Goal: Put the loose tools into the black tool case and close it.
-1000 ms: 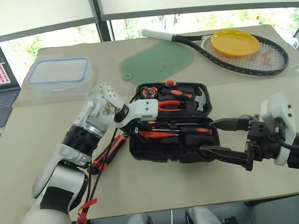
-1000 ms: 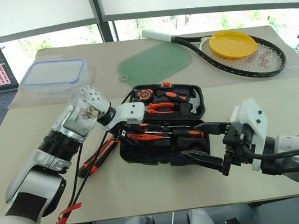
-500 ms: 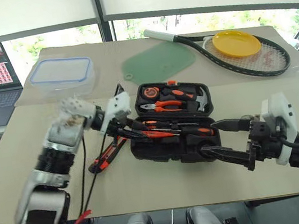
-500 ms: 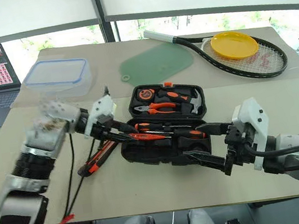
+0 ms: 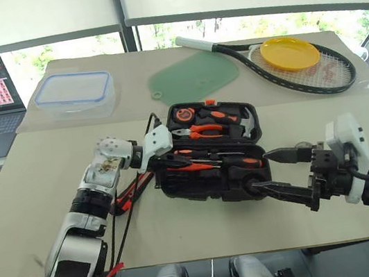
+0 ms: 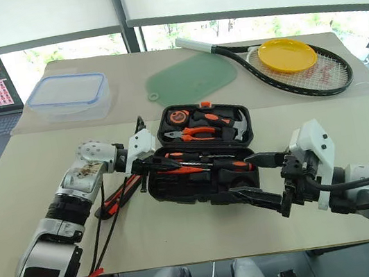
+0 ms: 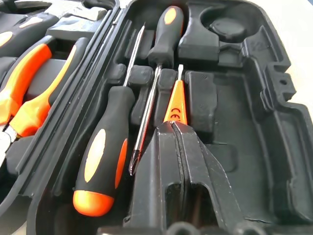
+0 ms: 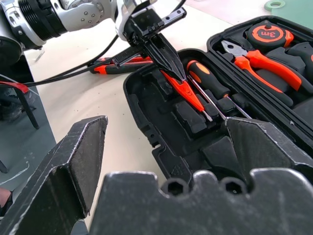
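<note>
Screwdriver (image 7: 175, 100) handle hidden inside closed left end effector (image 7: 172, 126); right end effector (image 5: 269, 173) gapes empty.

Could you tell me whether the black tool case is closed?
No, the black tool case lies open, with screwdrivers and pliers visible inside.

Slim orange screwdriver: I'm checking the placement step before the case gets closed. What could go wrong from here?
The left gripper is shut on the slim orange screwdriver, which lies tilted over its slot; released like this, it may sit proud and block the lid. The utility knife lies outside the black tool case, so closing now would leave it out. The right gripper, open at the case's near edge, could nudge the case.
</note>
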`<action>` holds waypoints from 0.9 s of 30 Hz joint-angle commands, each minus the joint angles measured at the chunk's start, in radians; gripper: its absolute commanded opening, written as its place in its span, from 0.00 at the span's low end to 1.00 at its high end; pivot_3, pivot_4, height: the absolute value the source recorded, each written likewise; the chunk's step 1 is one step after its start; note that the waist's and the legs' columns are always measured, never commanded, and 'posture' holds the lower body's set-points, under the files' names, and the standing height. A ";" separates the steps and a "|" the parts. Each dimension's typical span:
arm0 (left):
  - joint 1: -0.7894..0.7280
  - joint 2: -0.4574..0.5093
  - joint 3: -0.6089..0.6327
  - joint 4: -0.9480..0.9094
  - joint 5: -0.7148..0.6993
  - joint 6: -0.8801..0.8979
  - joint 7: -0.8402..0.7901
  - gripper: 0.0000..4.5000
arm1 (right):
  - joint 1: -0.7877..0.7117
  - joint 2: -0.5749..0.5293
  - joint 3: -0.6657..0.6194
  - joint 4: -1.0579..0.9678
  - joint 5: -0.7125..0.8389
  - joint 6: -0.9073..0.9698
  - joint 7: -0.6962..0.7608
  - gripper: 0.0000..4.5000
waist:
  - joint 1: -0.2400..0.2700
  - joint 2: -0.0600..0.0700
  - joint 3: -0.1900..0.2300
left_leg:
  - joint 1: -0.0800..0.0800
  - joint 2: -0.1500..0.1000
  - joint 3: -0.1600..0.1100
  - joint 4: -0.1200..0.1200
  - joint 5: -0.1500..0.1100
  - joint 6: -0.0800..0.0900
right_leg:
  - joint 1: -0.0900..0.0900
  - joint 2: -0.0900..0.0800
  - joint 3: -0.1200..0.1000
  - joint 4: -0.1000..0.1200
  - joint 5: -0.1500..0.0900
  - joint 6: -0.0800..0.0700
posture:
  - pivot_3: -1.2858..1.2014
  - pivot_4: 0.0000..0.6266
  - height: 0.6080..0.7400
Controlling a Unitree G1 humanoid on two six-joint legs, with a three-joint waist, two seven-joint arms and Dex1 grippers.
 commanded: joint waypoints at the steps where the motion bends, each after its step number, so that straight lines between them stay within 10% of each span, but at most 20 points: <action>1: 0.015 -0.022 -0.007 0.032 0.018 -0.043 0.004 0.01 | -0.011 -0.015 -0.034 -0.014 0.022 -0.011 -0.002 1.00 | 0.000 0.000 0.000 | 0.000 0.000 0.000 0.000 0.000 0.000 | 0.000 0.000 0.000 0.000 0.000 0.000 | 0.52 0.24 0.99; 27: 0.035 -0.047 -0.038 0.159 0.105 -0.136 0.011 0.01 | -0.049 -0.007 0.005 0.015 0.011 -0.015 -0.011 1.00 | 0.000 0.002 -0.010 | 0.003 0.000 0.000 0.000 0.000 0.000 | 0.003 -0.001 0.000 0.000 0.000 0.000 | 0.52 0.24 0.99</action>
